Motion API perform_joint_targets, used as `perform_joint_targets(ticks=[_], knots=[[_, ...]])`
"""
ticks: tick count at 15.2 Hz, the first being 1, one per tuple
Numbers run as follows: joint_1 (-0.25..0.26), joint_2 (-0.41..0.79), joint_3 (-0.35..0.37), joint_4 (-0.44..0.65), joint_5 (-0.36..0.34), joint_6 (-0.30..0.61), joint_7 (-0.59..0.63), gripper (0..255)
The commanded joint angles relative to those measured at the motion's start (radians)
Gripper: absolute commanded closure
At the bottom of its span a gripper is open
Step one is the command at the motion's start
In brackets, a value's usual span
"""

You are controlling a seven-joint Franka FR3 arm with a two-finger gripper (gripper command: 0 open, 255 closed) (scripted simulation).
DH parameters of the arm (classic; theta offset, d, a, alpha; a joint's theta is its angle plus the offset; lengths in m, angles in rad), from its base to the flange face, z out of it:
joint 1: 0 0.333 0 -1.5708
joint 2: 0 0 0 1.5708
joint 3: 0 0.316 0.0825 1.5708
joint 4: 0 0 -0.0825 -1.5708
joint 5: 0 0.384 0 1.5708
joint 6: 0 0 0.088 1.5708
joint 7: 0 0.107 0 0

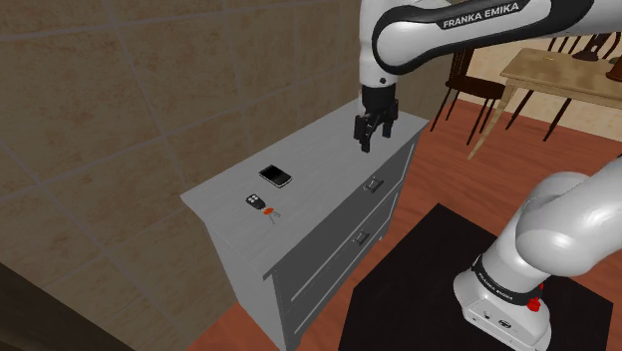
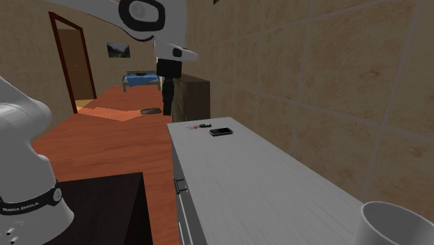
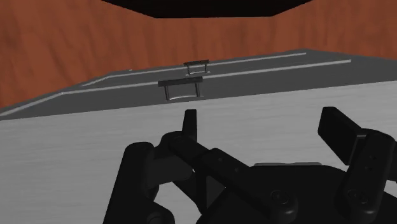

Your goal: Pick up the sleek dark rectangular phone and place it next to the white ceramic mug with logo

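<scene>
Shoulder view: gripper (image 1: 375, 138) released, empty, over dresser (image 1: 321, 168) near front edge; phone (image 1: 274, 175) well apart, mid-top.

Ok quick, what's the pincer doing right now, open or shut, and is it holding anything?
Pincer: open, holding nothing.

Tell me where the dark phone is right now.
The phone lies flat on the grey dresser top, in the shoulder view just up and right of the small key fob and left of the gripper.
</scene>
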Motion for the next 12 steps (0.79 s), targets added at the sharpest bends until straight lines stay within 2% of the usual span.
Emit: perform_joint_targets(ticks=[1,12], knots=[[0.008,0.065,0.007,0.029,0.006,0.045,-0.006,0],[0.054,0.440,0.059,0.284,0.014,0.214,-0.015,0]])
